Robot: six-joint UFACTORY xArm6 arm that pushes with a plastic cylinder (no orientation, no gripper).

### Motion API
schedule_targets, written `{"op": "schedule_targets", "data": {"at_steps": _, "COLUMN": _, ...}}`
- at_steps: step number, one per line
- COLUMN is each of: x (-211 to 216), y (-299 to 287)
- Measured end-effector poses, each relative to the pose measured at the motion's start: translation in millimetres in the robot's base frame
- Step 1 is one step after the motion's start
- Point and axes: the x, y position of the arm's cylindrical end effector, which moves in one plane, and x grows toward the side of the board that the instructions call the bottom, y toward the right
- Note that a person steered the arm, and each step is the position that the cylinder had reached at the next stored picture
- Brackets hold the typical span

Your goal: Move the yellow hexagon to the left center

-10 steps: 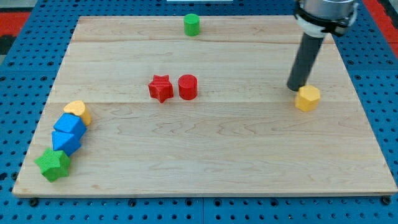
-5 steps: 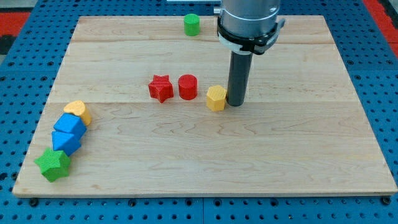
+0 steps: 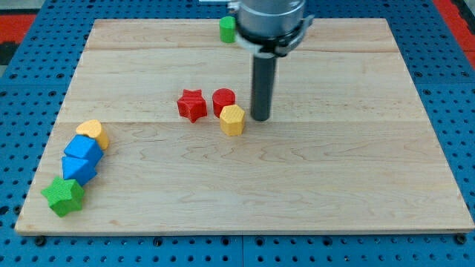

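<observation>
The yellow hexagon sits near the board's middle, just below and touching the red cylinder. My tip is on the board just to the right of the hexagon, a small gap apart. The red star lies left of the red cylinder.
A green cylinder stands at the view's top edge, partly behind the arm. At the lower left a yellow heart-like block, two blue blocks and a green star form a chain. The wooden board lies on a blue pegboard.
My tip swept from the board's right side to the middle, pushing the yellow hexagon leftward until it came up against the red cylinder.
</observation>
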Motion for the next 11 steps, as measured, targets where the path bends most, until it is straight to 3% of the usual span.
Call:
{"op": "schedule_targets", "data": {"at_steps": 1, "x": 44, "y": -44}}
{"op": "schedule_targets", "data": {"at_steps": 2, "x": 57, "y": -37}}
{"op": "schedule_targets", "data": {"at_steps": 3, "x": 35, "y": -3}}
{"op": "schedule_targets", "data": {"at_steps": 4, "x": 6, "y": -6}}
{"op": "schedule_targets", "data": {"at_steps": 7, "x": 29, "y": -140}}
{"op": "schedule_targets", "data": {"at_steps": 8, "x": 27, "y": -146}}
{"op": "schedule_targets", "data": {"at_steps": 9, "x": -1, "y": -147}}
{"op": "schedule_targets", "data": {"at_steps": 11, "x": -22, "y": -228}}
